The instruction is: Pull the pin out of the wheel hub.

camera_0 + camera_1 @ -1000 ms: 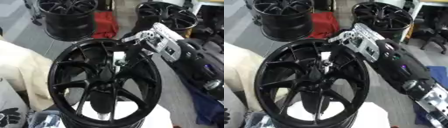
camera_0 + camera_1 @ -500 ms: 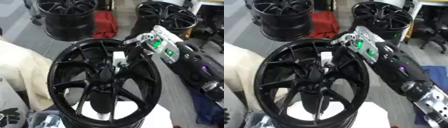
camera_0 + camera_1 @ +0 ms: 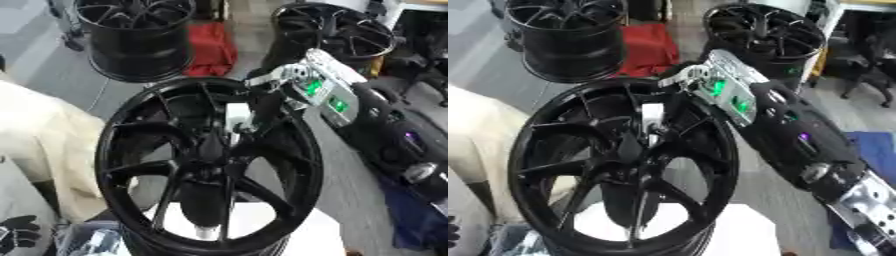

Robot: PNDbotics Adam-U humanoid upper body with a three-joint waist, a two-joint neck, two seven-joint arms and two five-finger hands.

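Observation:
A large black spoked wheel (image 3: 210,165) stands tilted right in front of me. A small white pin (image 3: 237,116) sticks up just above its hub (image 3: 210,150). My right arm comes in from the right, green lights showing on its forearm. My right hand (image 3: 261,111) sits at the hub with its dark fingers curled round the pin. How deep the pin sits in the hub is hidden. A black hand-shaped print shows on grey cloth in the lower left corner.
Two more black wheels (image 3: 136,35) (image 3: 337,32) stand at the back with a red bag (image 3: 210,47) between them. A cream cloth (image 3: 44,145) lies to the left. A white surface (image 3: 254,225) shows under the wheel, and something blue (image 3: 420,220) lies at the right.
The green lights on my right wrist have come on. The hand has stayed at the hub on the pin, which has barely shifted.

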